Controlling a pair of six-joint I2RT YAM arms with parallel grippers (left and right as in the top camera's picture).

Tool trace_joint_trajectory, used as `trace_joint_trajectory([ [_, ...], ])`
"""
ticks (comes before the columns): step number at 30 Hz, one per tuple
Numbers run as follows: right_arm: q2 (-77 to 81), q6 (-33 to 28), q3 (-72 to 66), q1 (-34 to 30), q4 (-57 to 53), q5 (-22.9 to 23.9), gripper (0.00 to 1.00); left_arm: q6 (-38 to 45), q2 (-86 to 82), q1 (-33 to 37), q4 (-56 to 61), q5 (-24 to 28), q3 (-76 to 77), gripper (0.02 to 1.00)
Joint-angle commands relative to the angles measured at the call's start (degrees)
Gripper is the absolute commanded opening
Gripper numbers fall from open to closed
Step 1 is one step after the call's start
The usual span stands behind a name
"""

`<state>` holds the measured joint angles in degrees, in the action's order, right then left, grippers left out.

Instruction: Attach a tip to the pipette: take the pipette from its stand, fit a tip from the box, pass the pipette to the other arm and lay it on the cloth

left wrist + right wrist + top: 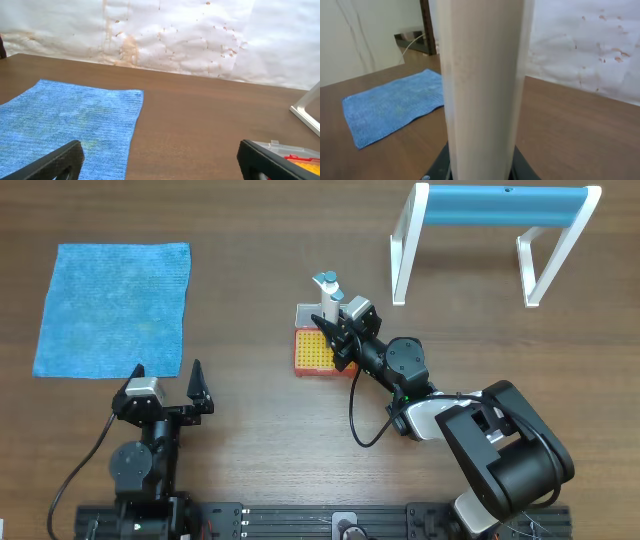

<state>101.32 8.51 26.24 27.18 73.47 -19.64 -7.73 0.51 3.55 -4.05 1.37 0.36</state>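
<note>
My right gripper (pixel 338 328) is shut on the pipette (pixel 327 288), a white barrel with a grey-blue top, and holds it upright over the orange tip box (pixel 310 352). In the right wrist view the pale pipette barrel (pixel 485 85) rises from between my fingers (pixel 517 167), and the blue cloth (pixel 395 107) lies behind it. My left gripper (pixel 167 385) stands open with nothing in it, just off the lower right corner of the blue cloth (pixel 115 310). The left wrist view has its fingers (pixel 55 162) wide apart, the cloth (pixel 70 125) ahead and the tip box (pixel 295 156) off to one side.
The white stand with a blue top bar (pixel 495 240) is at the back right, and one of its feet (pixel 307 107) shows in the left wrist view. Bare wooden table lies between the cloth and the tip box. A black cable (pixel 355 415) loops below the right arm.
</note>
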Motion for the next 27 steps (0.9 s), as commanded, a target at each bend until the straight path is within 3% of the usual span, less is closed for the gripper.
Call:
trace_joint_trajectory([
  [1, 5.97, -0.37, -1.66, 0.39, 5.40, -0.55, 0.073, 0.07, -0.15, -0.04, -0.46, 0.44, -0.04, 0.996],
  [11, 10.97, 0.90, -1.70, 0.44, 10.16, -0.57, 0.071, 0.07, -0.15, -0.04, -0.46, 0.44, -0.04, 0.996],
  [27, 10.99, 0.87, -2.89, 0.39, 2.80, -0.55, 0.071, 0.07, -0.15, -0.04, -0.46, 0.44, -0.04, 0.996],
])
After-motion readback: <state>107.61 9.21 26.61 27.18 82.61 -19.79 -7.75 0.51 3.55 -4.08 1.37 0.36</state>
